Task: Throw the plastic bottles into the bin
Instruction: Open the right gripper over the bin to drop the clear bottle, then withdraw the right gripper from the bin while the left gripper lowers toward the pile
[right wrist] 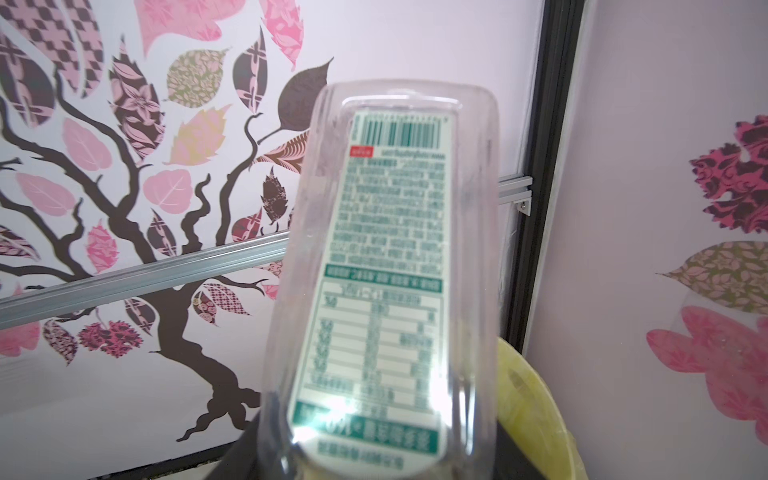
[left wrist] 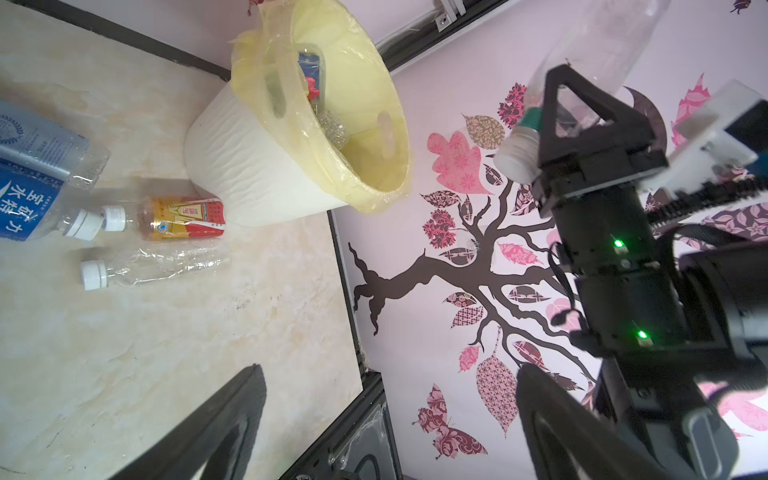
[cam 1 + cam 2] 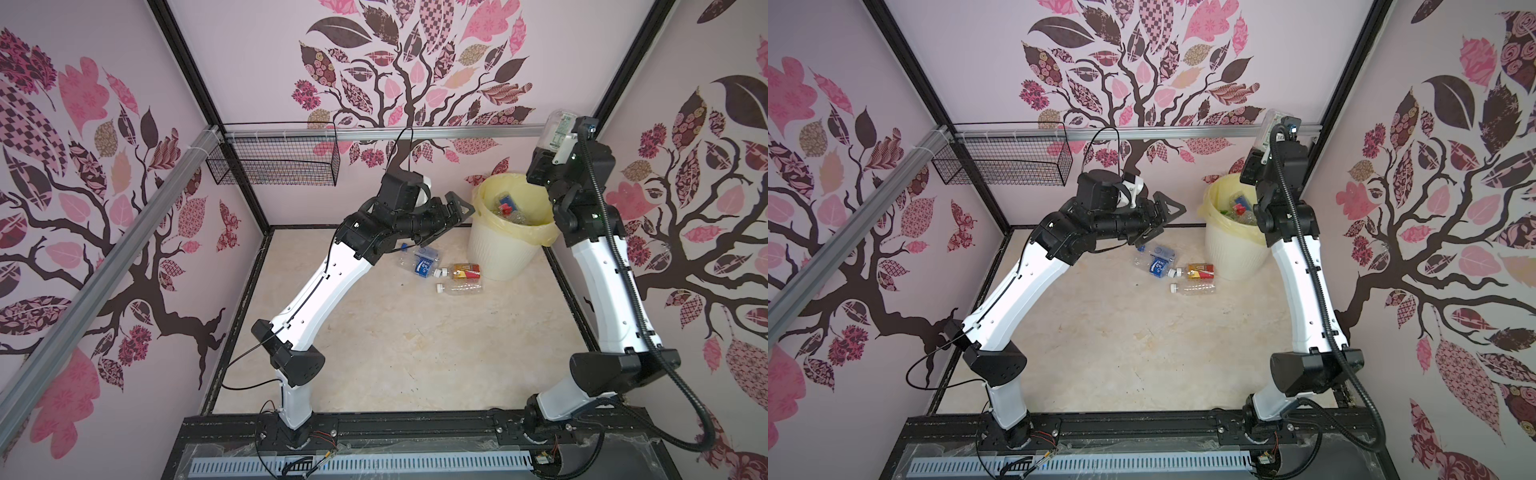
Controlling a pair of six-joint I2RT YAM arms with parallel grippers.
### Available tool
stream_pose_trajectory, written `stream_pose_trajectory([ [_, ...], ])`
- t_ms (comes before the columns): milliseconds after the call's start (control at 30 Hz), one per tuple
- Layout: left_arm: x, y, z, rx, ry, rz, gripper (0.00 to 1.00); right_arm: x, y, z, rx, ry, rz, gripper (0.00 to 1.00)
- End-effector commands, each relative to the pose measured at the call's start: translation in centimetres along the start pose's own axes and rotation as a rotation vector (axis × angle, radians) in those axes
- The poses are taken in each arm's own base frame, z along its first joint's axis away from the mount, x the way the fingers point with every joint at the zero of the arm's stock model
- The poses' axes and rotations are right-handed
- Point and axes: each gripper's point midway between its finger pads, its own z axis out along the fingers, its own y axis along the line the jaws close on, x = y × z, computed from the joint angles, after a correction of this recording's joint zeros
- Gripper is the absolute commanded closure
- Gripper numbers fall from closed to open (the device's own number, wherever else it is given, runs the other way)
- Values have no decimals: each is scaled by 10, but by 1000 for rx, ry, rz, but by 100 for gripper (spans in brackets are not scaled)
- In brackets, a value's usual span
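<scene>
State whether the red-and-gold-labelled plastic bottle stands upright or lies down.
Lying down: the red-and-gold-labelled plastic bottle rests sideways on the beige marbled tabletop.

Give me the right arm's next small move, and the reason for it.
Probably carry the right gripper a little further over the middle of the bin before letting go. It grips the green-labelled bottle near the cap, with the base pointing up, high above the bin. In the right wrist view only the yellow-lined rim shows, off to one side below the bottle, so a drop from here might hit the rim.
</scene>
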Motion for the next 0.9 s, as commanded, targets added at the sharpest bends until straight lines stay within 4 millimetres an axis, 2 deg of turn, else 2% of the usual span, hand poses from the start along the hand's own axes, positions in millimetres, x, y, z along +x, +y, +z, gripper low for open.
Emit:
stream_pose_trajectory([
  [0, -13, 0, -6, 9, -19, 13, 3, 85, -20, 58, 133, 226, -52, 34],
  [33, -16, 3, -7, 5, -18, 11, 3, 85, -24, 63, 165, 240, -38, 26],
  [67, -19, 7, -9, -3, -21, 11, 3, 77, -26, 64, 185, 229, -27, 20],
  [167, -26, 19, -12, -29, -24, 2, 3, 45, -22, 57, 172, 142, 17, 6],
  [233, -30, 22, -13, -33, -30, -5, 3, 31, -20, 50, 153, 105, 35, 1],
  [433, -32, 32, -10, -63, -36, -12, 3, 23, -19, 40, 138, 98, 47, 0],
  [633, -27, 47, -7, -115, -29, -23, 3, 30, -12, 26, 83, 122, 109, 0],
  [867, -23, 78, -10, -241, -48, -46, 3, 36, 8, -11, 6, 155, 90, 0],
])
